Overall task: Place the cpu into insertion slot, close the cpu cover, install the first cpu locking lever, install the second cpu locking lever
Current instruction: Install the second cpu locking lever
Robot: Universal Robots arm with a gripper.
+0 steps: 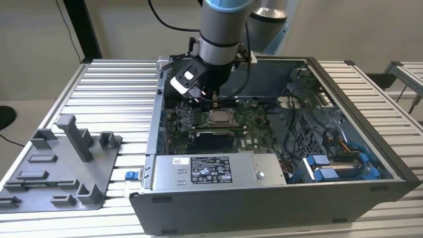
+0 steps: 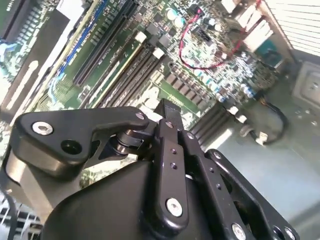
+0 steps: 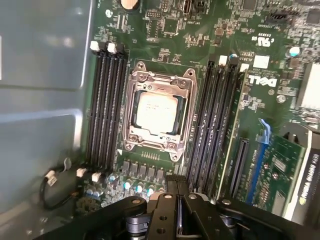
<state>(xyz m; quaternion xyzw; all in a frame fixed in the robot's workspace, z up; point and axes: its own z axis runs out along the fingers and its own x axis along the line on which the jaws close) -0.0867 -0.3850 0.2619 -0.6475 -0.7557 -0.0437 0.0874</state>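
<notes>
Here the silver-grey square cpu [image 3: 157, 113] sits in the green motherboard's insertion slot [image 3: 131, 131], thin silver metal cpu cover [image 3: 159, 86] down; gripper [image 3: 176, 186] jaws closed, empty, poised for a locking lever.

An open computer case [image 1: 278, 198] lies on a slatted table [image 1: 112, 89], with a holder tray [image 1: 59, 168] beside it on the exterior view's left. Inside, on the motherboard [image 3: 170, 30], the cpu [image 3: 156, 112] sits in the insertion slot [image 3: 131, 131] under the cpu cover [image 3: 157, 85], between two banks of memory slots [image 3: 105, 105]. The gripper [image 3: 176, 182] hangs above the board, near the socket.

Label on power supply [image 1: 210, 170]: print unreadable. Motherboard [image 3: 260, 80]: white DELL logo, upside down; small marks not legible.
</notes>
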